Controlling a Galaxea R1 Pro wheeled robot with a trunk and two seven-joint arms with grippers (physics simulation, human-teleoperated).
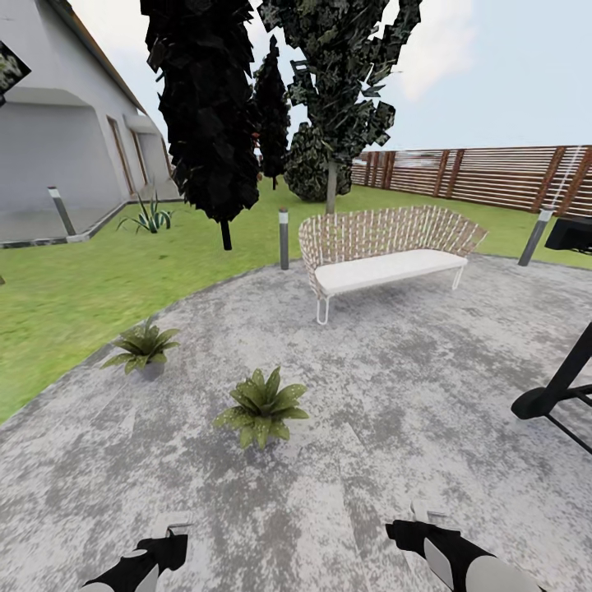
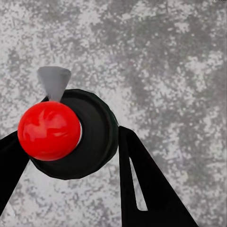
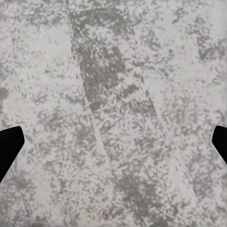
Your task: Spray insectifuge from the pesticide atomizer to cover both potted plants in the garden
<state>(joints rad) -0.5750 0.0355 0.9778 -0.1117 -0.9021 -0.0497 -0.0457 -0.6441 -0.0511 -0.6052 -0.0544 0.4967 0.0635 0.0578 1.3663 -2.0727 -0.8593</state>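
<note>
1. We find no readable text, label, brand, number or sign in any of the three views.
2. We see nothing written on the house wall (image 1: 57,140), the fence (image 1: 493,174) or the red ball (image 2: 48,130).

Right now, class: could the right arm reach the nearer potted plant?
Probably not. The nearer plant sits well ahead of the right gripper, across bare paving. Nothing blocks the way; the base likely has to roll closer first.
</note>
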